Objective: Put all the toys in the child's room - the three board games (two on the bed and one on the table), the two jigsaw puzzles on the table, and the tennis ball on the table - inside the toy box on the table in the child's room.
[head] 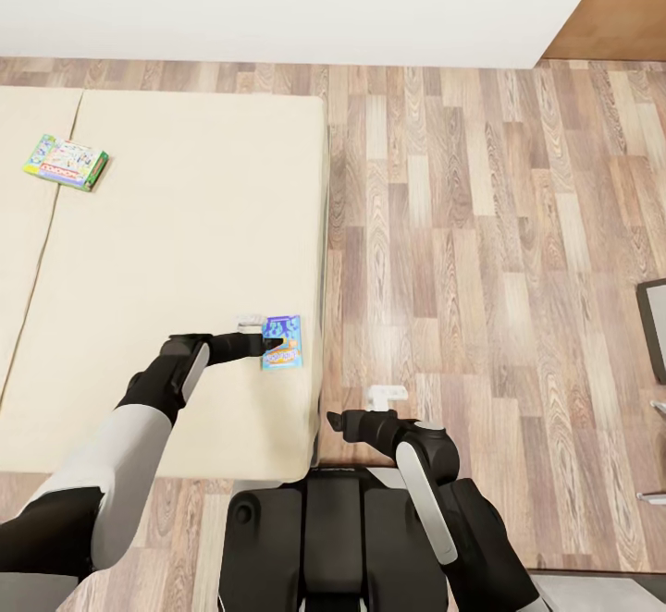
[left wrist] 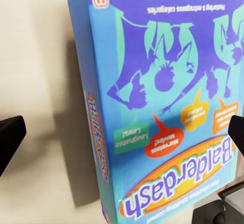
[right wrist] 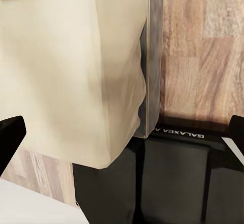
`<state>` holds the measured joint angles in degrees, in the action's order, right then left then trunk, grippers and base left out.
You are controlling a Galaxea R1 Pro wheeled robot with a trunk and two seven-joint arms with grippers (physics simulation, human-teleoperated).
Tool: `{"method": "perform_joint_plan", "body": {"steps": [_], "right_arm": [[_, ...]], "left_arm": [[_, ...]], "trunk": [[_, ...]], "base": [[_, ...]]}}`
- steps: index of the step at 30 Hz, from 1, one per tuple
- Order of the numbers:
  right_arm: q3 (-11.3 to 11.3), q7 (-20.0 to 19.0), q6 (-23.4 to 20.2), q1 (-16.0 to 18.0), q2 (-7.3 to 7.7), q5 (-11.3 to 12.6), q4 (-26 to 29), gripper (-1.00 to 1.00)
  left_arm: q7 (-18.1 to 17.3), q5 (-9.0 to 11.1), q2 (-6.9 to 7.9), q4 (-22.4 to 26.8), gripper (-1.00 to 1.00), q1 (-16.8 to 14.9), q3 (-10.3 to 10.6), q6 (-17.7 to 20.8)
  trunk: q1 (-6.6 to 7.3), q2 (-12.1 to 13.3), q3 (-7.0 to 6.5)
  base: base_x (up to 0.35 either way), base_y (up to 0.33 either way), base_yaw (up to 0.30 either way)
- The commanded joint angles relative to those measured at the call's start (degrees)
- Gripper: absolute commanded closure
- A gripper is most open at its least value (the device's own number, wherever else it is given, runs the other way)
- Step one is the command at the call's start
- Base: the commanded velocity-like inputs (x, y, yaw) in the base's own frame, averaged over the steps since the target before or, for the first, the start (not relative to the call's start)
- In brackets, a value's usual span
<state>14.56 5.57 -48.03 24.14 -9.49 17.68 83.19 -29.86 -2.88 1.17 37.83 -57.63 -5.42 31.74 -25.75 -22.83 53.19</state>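
The robot stands at the foot corner of the bed (head: 185, 251). Its left gripper (head: 268, 344) reaches out over the mattress to the small blue game box (head: 281, 342). The box lies flat near the bed's right edge, so it is easy to reach from where the robot stands. In the left wrist view the two dark fingers (left wrist: 11, 137) are spread wide, one on each side of the blue game box (left wrist: 162, 112). They do not pinch it yet, so the gripper is released and holds nothing.

The second game box (head: 67, 162), the one with green edges, lies far up the bed near the left side. It is well apart from both arms, and the robot would probably have to move to get it.

The right gripper (head: 338, 422) hangs low by the bed's corner, above the robot's black base (right wrist: 173, 183). Its fingers are apart and nothing is in it.

To the right of the bed is a wide wooden floor (head: 481, 242) with lots of room to roll. The blue box sits close to the mattress edge, so a careless push could slide it off.
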Motion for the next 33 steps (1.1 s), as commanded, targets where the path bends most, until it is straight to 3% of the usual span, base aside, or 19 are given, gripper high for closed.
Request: {"method": "perform_joint_plan", "body": {"steps": [1,21,33], "right_arm": [[0.05,0.58,-0.21,0.03,0.0,0.59,0.06,-1.0],[0.12,0.58,-0.23,0.03,0.0,0.6,0.1,-1.0],[0.12,0.58,-0.23,0.03,0.0,0.6,0.13,-1.0]], "left_arm": [[-0.39,-0.3,-0.05,0.06,-1.0,-0.02,-0.25,0.34],[-0.46,-0.45,-0.11,0.05,-1.0,-0.02,0.14,0.26],[-1.15,-0.35,-0.11,0.05,-1.0,-0.02,0.15,0.12]], "trunk": [[-0.03,-0.09,0.09],[-0.03,-0.09,0.18],[-0.03,-0.09,0.18]], "base": [[0.0,0.0,0.0],[0.0,-0.001,0.0],[0.0,-0.119,0.0]]}}
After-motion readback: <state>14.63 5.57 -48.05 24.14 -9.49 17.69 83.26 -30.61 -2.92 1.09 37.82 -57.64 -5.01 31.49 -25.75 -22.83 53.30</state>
